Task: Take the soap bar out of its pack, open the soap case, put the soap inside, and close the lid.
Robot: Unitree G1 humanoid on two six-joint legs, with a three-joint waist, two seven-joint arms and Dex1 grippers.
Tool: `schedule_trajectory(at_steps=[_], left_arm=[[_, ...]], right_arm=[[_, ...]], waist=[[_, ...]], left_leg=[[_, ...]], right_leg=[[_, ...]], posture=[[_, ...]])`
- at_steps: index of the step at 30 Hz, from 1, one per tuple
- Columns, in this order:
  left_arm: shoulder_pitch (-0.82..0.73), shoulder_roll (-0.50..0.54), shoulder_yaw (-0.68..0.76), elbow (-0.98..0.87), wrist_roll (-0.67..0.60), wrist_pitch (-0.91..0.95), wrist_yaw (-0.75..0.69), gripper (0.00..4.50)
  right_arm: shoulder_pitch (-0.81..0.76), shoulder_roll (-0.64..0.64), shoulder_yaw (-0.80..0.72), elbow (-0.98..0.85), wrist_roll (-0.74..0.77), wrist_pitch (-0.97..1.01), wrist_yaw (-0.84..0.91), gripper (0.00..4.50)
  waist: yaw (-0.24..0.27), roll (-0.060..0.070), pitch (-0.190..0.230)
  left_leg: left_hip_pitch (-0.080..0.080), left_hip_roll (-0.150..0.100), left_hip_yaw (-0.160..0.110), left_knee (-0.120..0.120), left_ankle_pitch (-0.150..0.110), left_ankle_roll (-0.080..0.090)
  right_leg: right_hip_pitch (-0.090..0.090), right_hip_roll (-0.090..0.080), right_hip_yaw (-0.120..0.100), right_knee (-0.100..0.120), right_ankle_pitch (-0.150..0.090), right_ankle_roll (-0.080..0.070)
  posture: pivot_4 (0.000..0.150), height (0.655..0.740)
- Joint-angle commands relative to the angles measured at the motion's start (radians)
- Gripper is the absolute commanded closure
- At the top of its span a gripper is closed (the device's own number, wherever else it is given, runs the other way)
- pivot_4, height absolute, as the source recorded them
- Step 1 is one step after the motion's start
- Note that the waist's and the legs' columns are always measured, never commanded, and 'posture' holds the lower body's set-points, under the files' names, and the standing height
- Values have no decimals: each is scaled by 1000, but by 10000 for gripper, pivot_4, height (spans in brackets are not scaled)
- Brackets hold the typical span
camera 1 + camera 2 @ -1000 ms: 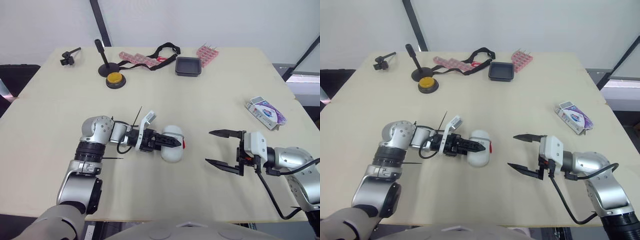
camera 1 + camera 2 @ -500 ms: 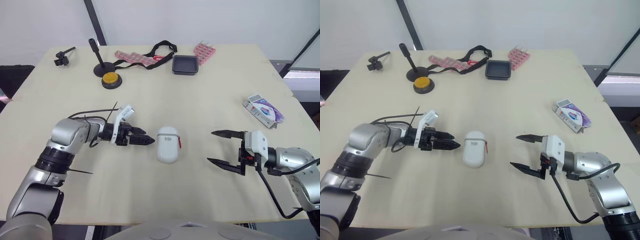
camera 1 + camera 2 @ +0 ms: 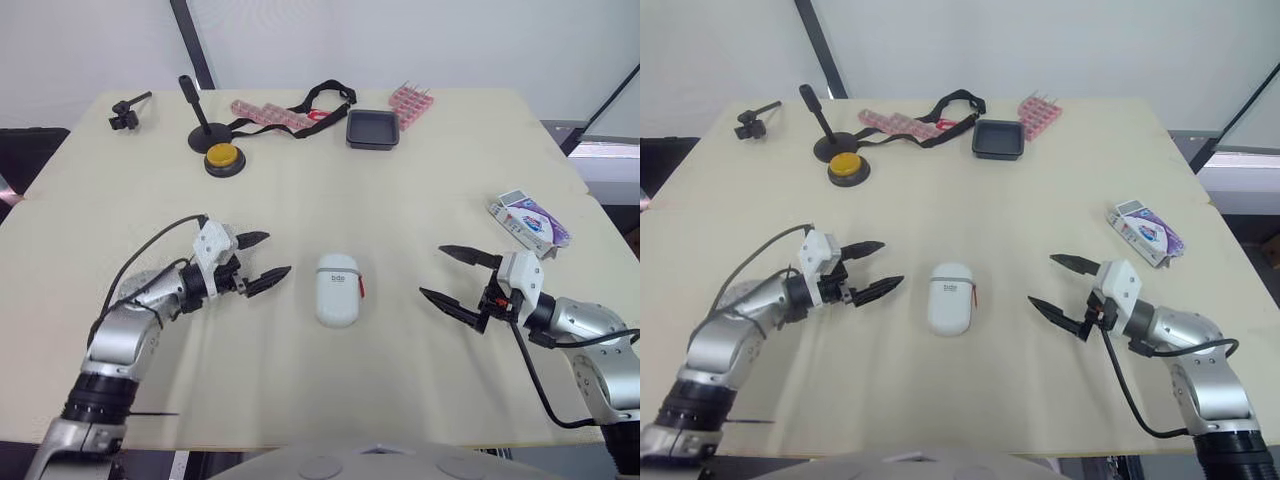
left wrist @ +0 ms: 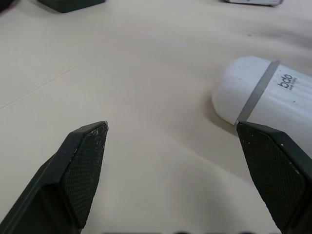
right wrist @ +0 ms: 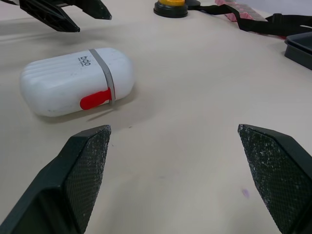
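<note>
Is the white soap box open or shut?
Shut. The soap case has its two halves meeting at the grey band with no gap, and the red clasp lies flat against its side.

Overhead stereo; wrists seemingly near case (image 5: 63, 85)

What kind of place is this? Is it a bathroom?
Probably not a bathroom: it looks like a robot test room. The white soap case sits on a big table with a yellow push button and a black stand.

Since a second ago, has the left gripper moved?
Yes. The left gripper has pulled leftward off the case, now apart from it, jaws open.
</note>
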Motion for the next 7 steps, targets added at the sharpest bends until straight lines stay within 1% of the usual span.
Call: schedule_trajectory(at_steps=[1, 4, 7], left_arm=[[70, -4, 5, -105, 35, 4, 65, 317], [95, -2, 7, -132, 18, 60, 88, 317], [89, 10, 16, -133, 35, 38, 88, 317]], right_arm=[[4, 2, -5, 10, -9, -51, 16, 0], [0, 0, -2, 40, -18, -81, 34, 0], [-4, -1, -4, 60, -14, -94, 46, 0]], waist=[[-4, 0, 0], [-1, 0, 0], [0, 0, 0]], left_leg=[[0, 1, 0, 0, 0, 0], [0, 2, 0, 0, 0, 0], [1, 2, 0, 0, 0, 0]], right_leg=[[0, 0, 0, 0, 0, 0], [0, 1, 0, 0, 0, -1], [0, 1, 0, 1, -1, -1]], posture=[[1500, 7291], [1500, 7291], [1500, 7291]])
